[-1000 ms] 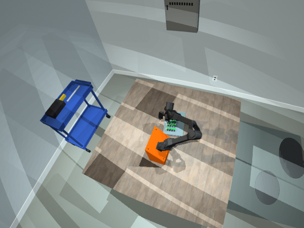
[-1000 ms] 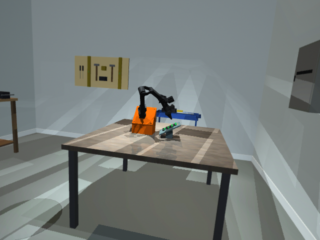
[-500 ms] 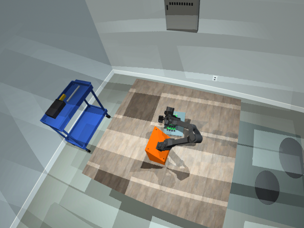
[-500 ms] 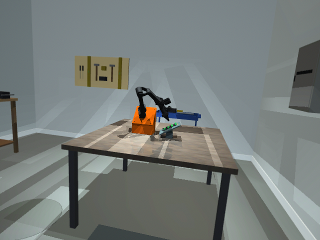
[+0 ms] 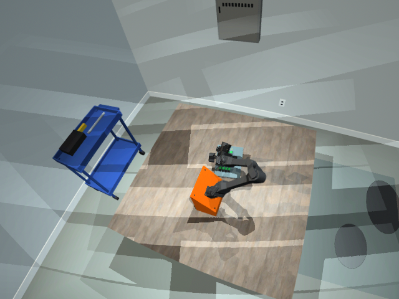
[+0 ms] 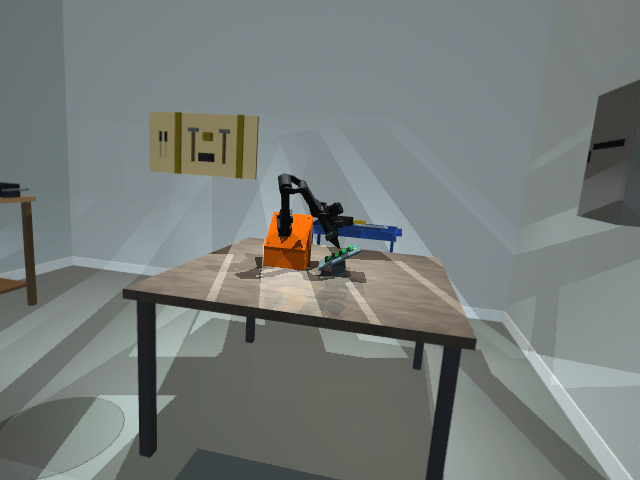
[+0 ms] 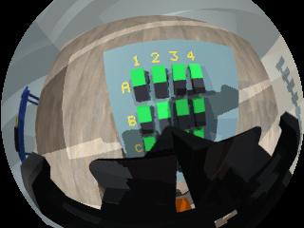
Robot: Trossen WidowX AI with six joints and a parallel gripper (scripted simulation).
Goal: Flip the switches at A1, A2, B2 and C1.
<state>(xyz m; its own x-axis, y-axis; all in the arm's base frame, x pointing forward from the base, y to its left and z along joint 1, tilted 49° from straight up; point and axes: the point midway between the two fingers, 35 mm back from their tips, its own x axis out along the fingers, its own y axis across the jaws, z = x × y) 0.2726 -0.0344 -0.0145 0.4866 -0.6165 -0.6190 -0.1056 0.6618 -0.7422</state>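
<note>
The teal switch panel [image 5: 237,151] [image 6: 324,265] [image 7: 114,62] is tilted. In the wrist view, switches A1 [image 7: 140,85], A2 [image 7: 160,82], B2 [image 7: 163,114] and C1 [image 7: 149,143] each show green toward the far side; C1 is partly covered. Dark near halves show on A1, A2 and B2. I cannot tell surely which ends are raised. My gripper [image 6: 338,245] [image 7: 169,131] is shut and empty. Its tips are close over the panel, appearing just below B2 in the wrist view; contact cannot be told. The fingers hide much of row C and everything nearer.
Other switches, such as B1 [image 7: 144,119], A3 [image 7: 179,79] and B3 [image 7: 182,114], stand close around. The orange base block [image 5: 202,189] [image 6: 286,255] is beside the panel on the wooden table [image 5: 257,273] [image 6: 206,289]. A blue cart [image 5: 96,141] stands beyond the table.
</note>
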